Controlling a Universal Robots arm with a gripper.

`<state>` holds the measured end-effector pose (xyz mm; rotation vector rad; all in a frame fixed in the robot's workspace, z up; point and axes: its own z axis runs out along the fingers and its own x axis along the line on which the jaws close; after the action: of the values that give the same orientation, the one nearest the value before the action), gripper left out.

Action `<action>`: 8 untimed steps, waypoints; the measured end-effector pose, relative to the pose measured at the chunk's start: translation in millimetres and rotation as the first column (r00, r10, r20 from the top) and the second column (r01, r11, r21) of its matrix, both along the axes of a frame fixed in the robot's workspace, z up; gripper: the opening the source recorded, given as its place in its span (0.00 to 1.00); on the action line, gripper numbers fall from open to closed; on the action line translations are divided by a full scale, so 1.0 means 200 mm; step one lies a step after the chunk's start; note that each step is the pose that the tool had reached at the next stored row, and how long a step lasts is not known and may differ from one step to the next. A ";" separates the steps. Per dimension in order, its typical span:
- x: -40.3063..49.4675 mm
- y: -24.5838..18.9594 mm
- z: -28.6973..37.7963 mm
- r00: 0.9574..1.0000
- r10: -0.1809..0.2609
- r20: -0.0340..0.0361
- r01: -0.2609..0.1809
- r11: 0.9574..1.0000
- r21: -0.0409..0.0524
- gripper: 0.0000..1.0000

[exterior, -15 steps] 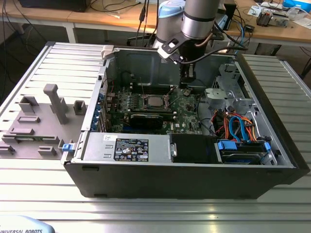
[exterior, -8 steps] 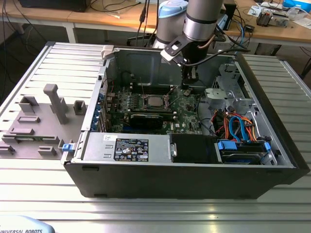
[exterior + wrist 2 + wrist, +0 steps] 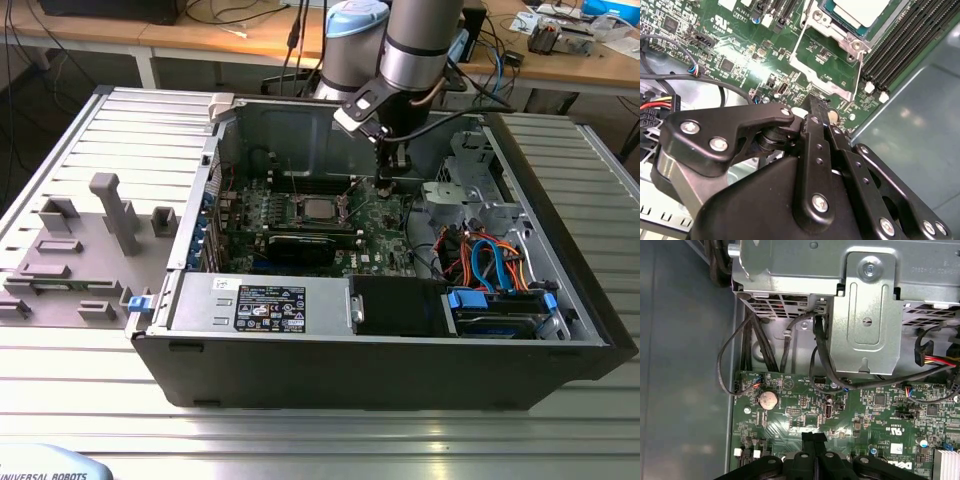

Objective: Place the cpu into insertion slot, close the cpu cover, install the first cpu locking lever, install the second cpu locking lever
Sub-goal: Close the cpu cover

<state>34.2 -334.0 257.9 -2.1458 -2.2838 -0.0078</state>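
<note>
**CPU seated, cover open**

Find the cpu (image 3: 860, 9) lying flat in the insertion slot (image 3: 839, 31), silver top up. Judge it light, stiff and smooth, probably delicate underneath; if handled at all, take by opposite edges only. Note the cpu cover (image 3: 815, 71) standing open beside the slot, with green board visible through its window. Looks like thin, springy sheet metal, better pushed at the free edge than pinched. See the gripper (image 3: 817, 102) just off that edge, fingers closed together on nothing; cannot tell whether touching. All set on the motherboard (image 3: 865, 410) inside the open case (image 3: 300, 370).
</note>
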 end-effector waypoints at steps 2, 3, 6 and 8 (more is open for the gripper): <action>0.000 -0.006 -0.011 1.000 0.000 0.000 0.000 1.000 0.000 0.11; 0.000 -0.012 -0.019 1.000 0.001 0.000 -0.001 1.000 0.000 0.11; -0.003 -0.016 -0.027 1.000 0.000 0.000 0.000 1.000 0.000 0.11; -0.006 -0.016 -0.028 1.000 0.001 0.000 -0.001 1.000 0.000 0.11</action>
<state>33.0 -337.2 252.3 -2.1452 -2.2844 -0.0076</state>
